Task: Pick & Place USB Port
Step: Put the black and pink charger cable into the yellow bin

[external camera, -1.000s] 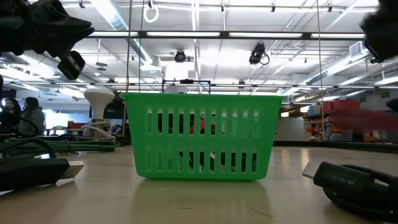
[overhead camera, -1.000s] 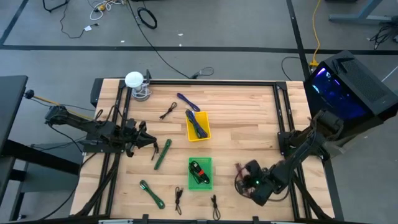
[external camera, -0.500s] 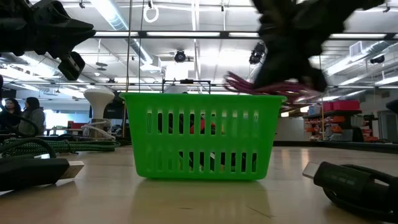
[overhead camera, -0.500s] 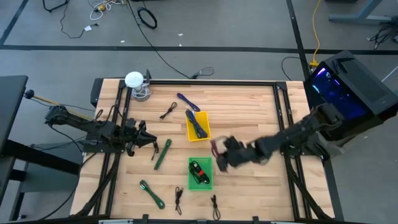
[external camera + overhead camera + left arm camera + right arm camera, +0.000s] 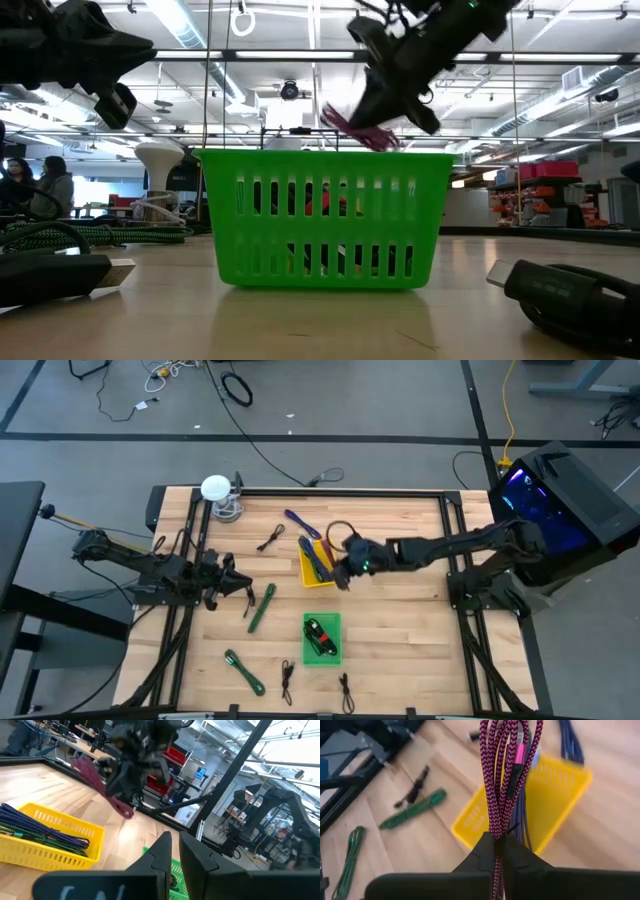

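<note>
My right gripper point(image 5: 345, 568) hangs in the air over the right rim of the yellow basket point(image 5: 318, 563), shut on a coiled pink braided USB cable point(image 5: 506, 765). The low view shows that cable point(image 5: 352, 128) above the green basket point(image 5: 325, 220). The yellow basket point(image 5: 560, 795) holds dark blue cables. The green basket point(image 5: 322, 638) holds a black and red item. My left gripper point(image 5: 238, 586) waits shut at the table's left side, touching nothing. My right gripper pinches the pink cable's bundled strands point(image 5: 496, 827) between its two fingers, several strands together. The fingers slant down toward the table's left. The bundle point(image 5: 345, 125) runs out ahead of the fingertips, lifted clear of table and baskets.
Green cables point(image 5: 262, 607) point(image 5: 243, 670) and small black cables point(image 5: 270, 540) point(image 5: 287, 680) point(image 5: 345, 690) lie on the wood. A purple cable point(image 5: 300, 523) lies behind the yellow basket. A white round object point(image 5: 215, 488) stands at the far left corner. Bare wood shows right of the baskets.
My right gripper has risen from the near right part of the table and swung toward the left and far edges, passing right of the green basket to the yellow one. The pink cable has travelled with it, lifted clear.
</note>
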Controlling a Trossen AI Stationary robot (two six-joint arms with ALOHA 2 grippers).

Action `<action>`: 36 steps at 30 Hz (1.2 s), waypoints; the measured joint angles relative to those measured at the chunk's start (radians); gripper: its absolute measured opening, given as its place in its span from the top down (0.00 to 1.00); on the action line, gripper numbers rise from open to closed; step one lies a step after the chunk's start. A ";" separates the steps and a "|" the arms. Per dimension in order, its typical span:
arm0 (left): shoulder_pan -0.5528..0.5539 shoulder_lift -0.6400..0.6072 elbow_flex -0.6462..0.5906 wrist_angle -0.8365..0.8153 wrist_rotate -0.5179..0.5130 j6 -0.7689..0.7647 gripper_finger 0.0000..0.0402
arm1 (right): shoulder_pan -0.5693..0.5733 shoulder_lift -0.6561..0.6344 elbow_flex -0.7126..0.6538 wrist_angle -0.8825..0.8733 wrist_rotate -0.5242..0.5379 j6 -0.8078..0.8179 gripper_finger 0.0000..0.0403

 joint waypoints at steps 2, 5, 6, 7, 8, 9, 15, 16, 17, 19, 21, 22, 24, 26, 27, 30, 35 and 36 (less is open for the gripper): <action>0.000 0.000 0.000 0.004 -0.004 0.000 0.90 | -0.016 0.000 0.051 -0.011 0.006 -0.036 1.00; 0.000 0.000 0.000 0.019 -0.004 0.026 0.90 | -0.035 0.010 0.111 -0.050 0.012 -0.084 1.00; 0.000 0.000 0.000 0.024 -0.005 0.046 0.90 | -0.041 0.022 0.126 -0.059 0.013 -0.094 1.00; 0.000 0.000 0.000 0.031 -0.009 0.063 0.90 | -0.049 0.041 0.139 -0.070 0.016 -0.106 1.00; 0.000 0.000 0.000 0.036 -0.017 0.077 0.90 | -0.058 0.064 0.151 -0.079 0.016 -0.122 1.00; 0.000 0.000 0.000 0.037 -0.028 0.081 0.90 | -0.070 0.091 0.162 -0.081 0.004 -0.140 1.00; 0.000 0.000 0.000 0.044 -0.045 0.103 0.90 | -0.143 0.238 0.234 -0.084 -0.070 -0.244 1.00; 0.000 0.000 0.000 0.044 -0.044 0.108 0.90 | -0.148 0.250 0.245 -0.090 -0.072 -0.262 1.00; 0.000 0.000 0.000 0.043 -0.043 0.108 0.90 | -0.150 0.260 0.250 -0.089 -0.075 -0.271 1.00; 0.000 0.000 0.000 0.042 -0.041 0.105 0.90 | -0.151 0.263 0.252 -0.094 -0.072 -0.276 1.00; 0.000 0.000 0.000 0.042 -0.035 0.104 0.90 | -0.144 0.262 0.252 -0.091 -0.043 -0.274 1.00; 0.000 0.000 0.000 0.042 -0.033 0.104 0.90 | -0.140 0.262 0.253 -0.092 -0.026 -0.275 1.00; 0.000 0.000 0.000 0.041 -0.033 0.103 0.90 | -0.134 0.262 0.253 -0.095 -0.012 -0.260 1.00; 0.000 0.000 0.000 0.042 -0.033 0.099 0.90 | -0.120 0.262 0.253 -0.094 0.010 -0.214 1.00; 0.000 0.000 0.000 0.044 -0.035 0.099 0.90 | -0.111 0.263 0.253 -0.092 0.029 -0.204 1.00; 0.000 0.000 0.000 0.055 -0.037 0.108 0.90 | -0.093 0.277 0.253 -0.074 0.070 -0.183 1.00; 0.000 0.000 0.000 0.077 -0.041 0.113 0.90 | -0.082 0.298 0.253 -0.086 0.098 -0.182 1.00; 0.000 0.000 0.000 0.078 -0.044 0.113 0.90 | -0.082 0.307 0.252 -0.087 0.099 -0.182 1.00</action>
